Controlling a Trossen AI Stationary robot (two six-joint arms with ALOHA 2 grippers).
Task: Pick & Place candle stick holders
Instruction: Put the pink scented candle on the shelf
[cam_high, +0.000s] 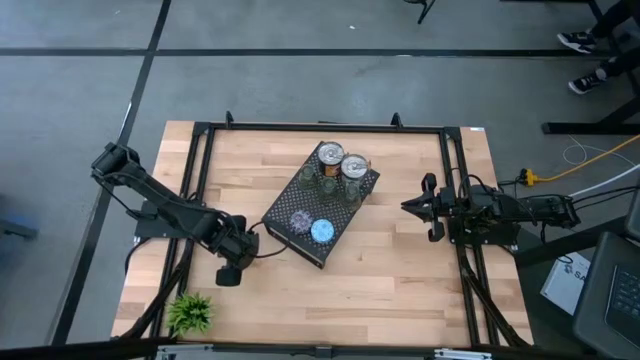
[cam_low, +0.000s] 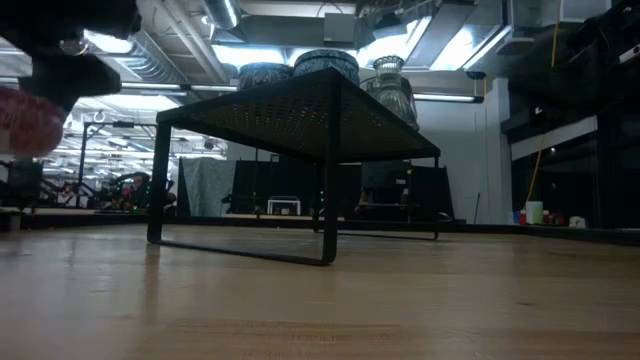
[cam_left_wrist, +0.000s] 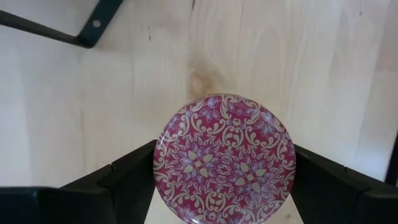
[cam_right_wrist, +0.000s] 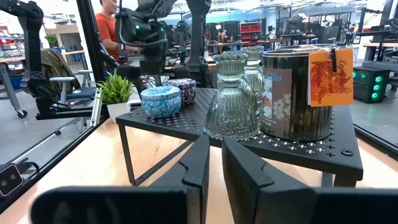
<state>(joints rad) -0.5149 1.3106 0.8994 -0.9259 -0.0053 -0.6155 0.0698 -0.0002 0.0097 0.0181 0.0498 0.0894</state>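
Pink floral round holder (cam_left_wrist: 224, 158) is sitting clamped between the left hand's (cam_high: 230, 272) fingers above the table (cam_high: 400, 280). Blue (cam_high: 322, 231) and purple (cam_high: 300, 221) rounds, green glass holders (cam_right_wrist: 232, 96) and two metallic cans (cam_high: 354, 166) are standing on the black perforated stand (cam_high: 300, 240) near the table's centre.

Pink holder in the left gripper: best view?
Left wrist view: the pink holder fills it, patterned top clear between the left gripper fingers. Low view shows a blurred edge; the high view hides it; the right wrist view misses it.
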